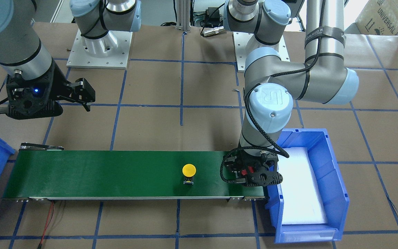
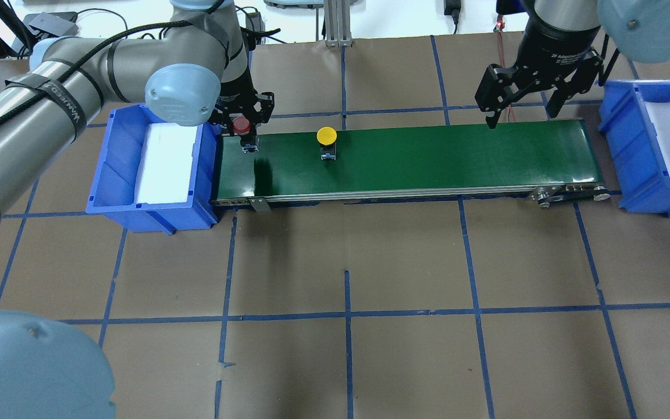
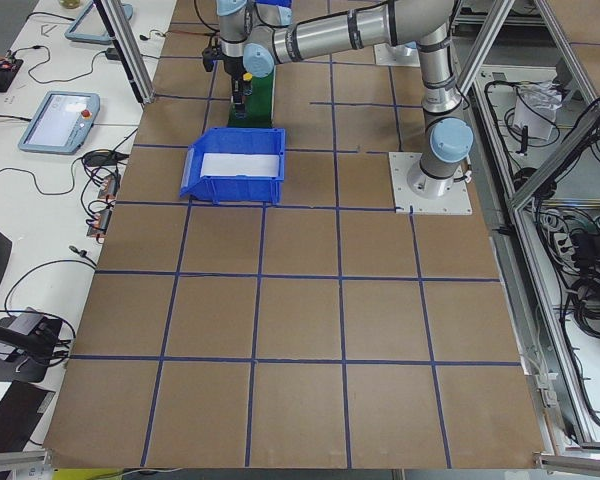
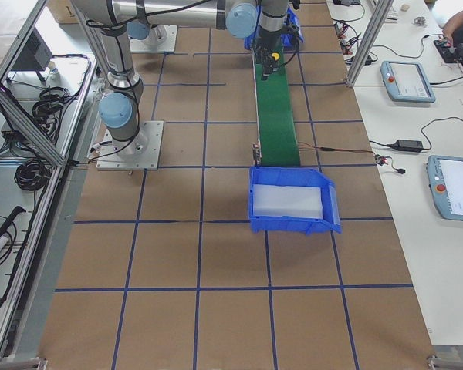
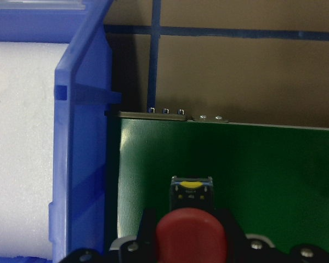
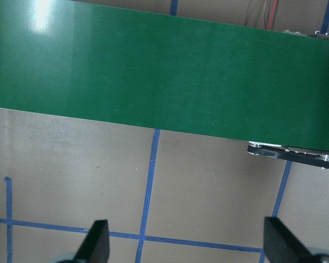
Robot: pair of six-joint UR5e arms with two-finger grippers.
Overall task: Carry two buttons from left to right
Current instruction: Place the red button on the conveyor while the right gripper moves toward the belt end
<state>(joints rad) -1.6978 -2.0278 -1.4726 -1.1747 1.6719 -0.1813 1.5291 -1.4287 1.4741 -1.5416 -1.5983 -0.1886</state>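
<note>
At the left end of the long green conveyor belt (image 2: pixel 428 157), my left gripper (image 2: pixel 246 127): closed on the red mushroom-head push-button (image 2: pixel 241 123), my fingers on either side just under its cap
Red button, place: low over the belt's end, just beside the wall of the blue plastic bin with white foam lining (image 2: pixel 111 169); I cannot tell whether its black-grey square base already touches the belt
Red button, pose: upright, cap up and base down, its long axis vertical along the stem
Step in hand, as I judge it: setting this button on the belt. I should lower it straight, keep the base flat to the green surface, open only once it is seated, then lift straight up so I do not tip it
Yellow-capped push-button on a square base (image 2: pixel 327 137): standing upright on the belt, well apart from the red one, towards my right
My right gripper (image 2: pixel 520 113): spread wide and holding nothing, hovering near the belt's right end
Second blue plastic bin (image 2: pixel 617 137): just past that end, where I judge both buttons must go
</note>
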